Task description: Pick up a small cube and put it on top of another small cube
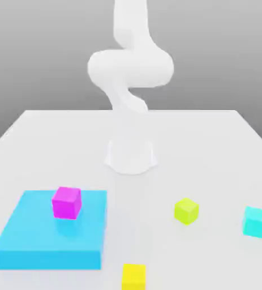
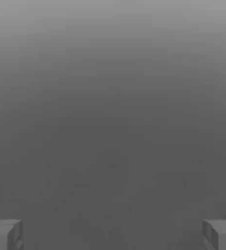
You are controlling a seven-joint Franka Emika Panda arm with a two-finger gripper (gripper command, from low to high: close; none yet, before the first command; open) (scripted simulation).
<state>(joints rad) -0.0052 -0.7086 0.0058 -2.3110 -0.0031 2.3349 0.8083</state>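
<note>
With the exterior view read as a clock face, twelve at its top, a green cube (image 1: 187, 211) is seen between four and five o'clock, resting on the table (image 1: 131, 127). Which cube is to be lifted, and which is to be built upon, is not settled by the task's wording. A turquoise cube (image 1: 255, 222) is found farther out at four o'clock, a yellow cube (image 1: 133, 277) at six, and a pink cube (image 1: 67, 203) between seven and eight, borne by a wide blue block (image 1: 49, 258). No cube is stacked on another, so the task is judged to be at its very start: reaching, gripping, lifting, placing and letting go are all left to be done. The white arm (image 1: 131, 68) is raised towards twelve o'clock, well apart from the cubes. In the hand view, the gripper (image 2: 113, 235) is spread wide, with nothing held between its fingers. A cube should probably be approached next.
</note>
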